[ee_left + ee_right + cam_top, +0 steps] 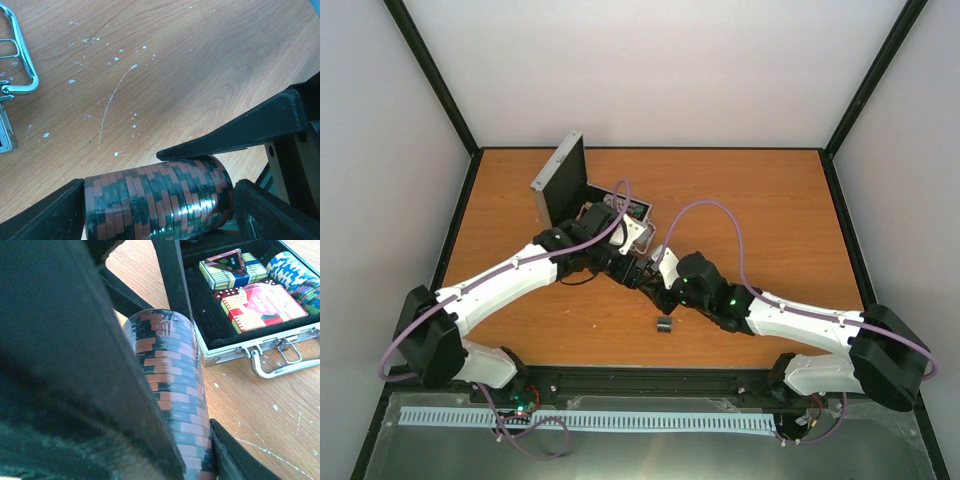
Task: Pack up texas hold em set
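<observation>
A roll of red-and-black striped chips [155,200] hangs over the table in front of the open silver case [563,180]. My left gripper [159,202] is shut on the roll's two ends. My right gripper [197,440] is shut across its sides, and one of its fingers [235,132] lies on top of the roll. The roll also shows in the right wrist view [175,380]. The case [240,346] holds a yellow-blue card box [245,274] with the red-edged triangle [225,260] on it, a red card box [262,305], red dice [225,294] and blue-white chips [290,270].
A short dark stack of chips [665,325] stands alone on the table near the front edge. The case's lid stands upright at the back left. Its metal handle [280,367] lies flat on the wood toward the grippers and shows in the left wrist view [22,60].
</observation>
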Motion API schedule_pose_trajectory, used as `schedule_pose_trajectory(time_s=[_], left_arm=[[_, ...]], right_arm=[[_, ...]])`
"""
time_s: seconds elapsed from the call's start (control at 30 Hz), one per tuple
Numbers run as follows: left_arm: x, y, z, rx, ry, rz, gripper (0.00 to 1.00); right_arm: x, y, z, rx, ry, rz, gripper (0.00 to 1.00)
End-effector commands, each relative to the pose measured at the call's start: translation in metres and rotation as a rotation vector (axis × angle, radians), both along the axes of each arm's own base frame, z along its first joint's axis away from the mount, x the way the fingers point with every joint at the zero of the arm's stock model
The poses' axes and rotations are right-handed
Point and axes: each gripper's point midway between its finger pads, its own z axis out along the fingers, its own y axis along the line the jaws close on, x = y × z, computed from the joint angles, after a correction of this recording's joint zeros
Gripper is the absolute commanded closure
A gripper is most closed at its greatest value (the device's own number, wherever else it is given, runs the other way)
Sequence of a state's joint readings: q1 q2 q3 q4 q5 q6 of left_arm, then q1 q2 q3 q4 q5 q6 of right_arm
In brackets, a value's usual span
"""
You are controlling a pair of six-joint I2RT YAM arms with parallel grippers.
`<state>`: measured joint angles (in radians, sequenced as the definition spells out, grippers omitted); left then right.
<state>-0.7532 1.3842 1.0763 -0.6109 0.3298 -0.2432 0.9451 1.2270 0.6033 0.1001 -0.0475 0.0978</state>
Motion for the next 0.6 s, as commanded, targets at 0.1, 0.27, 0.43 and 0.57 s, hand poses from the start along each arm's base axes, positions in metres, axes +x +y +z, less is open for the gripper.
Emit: schedule_pose_trajectory(time_s=[0.1, 0.27, 0.43, 0.57], left_arm=[[-0.0111, 0.0007, -0.0105, 0.059, 0.028, -0.035, 0.22], [-0.0094, 0.0037, -0.0188, 0.093, 0.032, -0.03, 0.15], [-0.0143, 0.0005, -0.0203, 0.082, 0.048, -0.066, 0.11], [-0.0138, 0.0046, -0.0178, 0.104, 0.028, -0.076, 0.21]], right_arm=[[0.0185, 0.0171, 0.0632, 0.151, -0.145, -0.035, 0.76], [0.0194, 0.0172, 0.0624, 0.147, -0.145, -0.038, 0.76], [0.022, 0.0175, 0.0598, 0.127, -0.148, -0.046, 0.76], [0.0247, 0.0164, 0.0572, 0.111, -0.152, -0.059, 0.76]])
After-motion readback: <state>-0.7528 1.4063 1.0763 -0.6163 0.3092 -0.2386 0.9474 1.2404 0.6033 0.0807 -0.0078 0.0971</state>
